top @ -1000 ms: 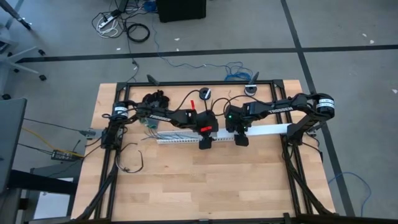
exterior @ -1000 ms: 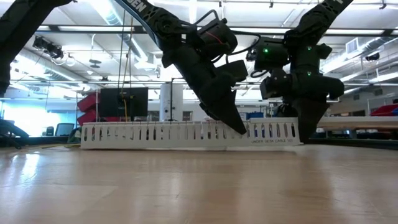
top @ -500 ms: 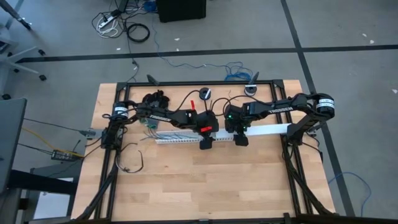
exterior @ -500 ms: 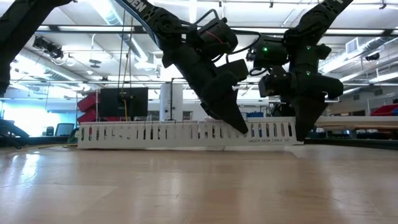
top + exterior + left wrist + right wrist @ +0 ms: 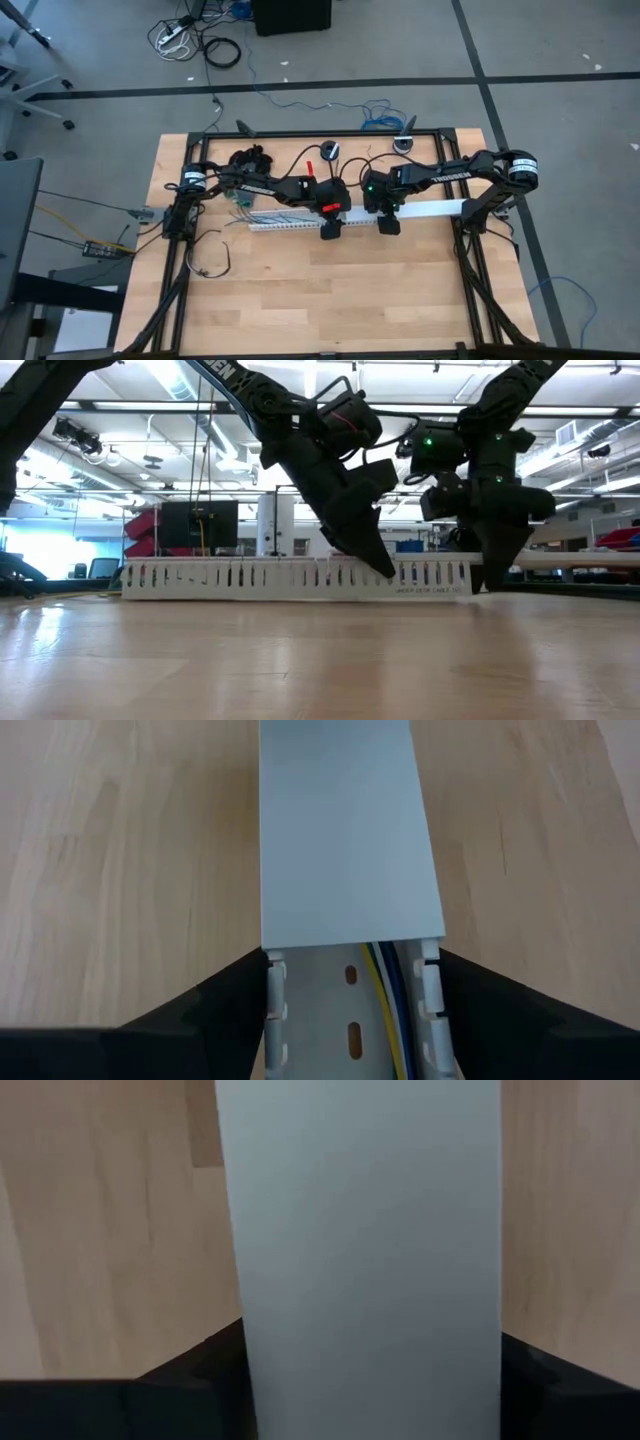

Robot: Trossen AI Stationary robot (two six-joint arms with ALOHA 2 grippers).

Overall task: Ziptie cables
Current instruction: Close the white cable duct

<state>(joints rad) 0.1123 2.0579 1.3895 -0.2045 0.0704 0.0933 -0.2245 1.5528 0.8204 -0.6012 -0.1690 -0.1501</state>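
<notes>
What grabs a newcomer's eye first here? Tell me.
The long white slotted duct lying across the middle of the wooden table, its right part under a plain cover. Both grippers straddle it: the left gripper at the cover's edge, where the cables show inside, and the right gripper over the cover.

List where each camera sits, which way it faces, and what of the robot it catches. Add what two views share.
High view: overhead, straight down; both arms over the white duct.
Low view: table height, level across; left gripper and right gripper at the duct.
Left wrist view: along the duct; own fingers straddle it, cables inside, lid ahead.
Right wrist view: own fingers straddle the lid.
Both wrist views share the lid.
</notes>
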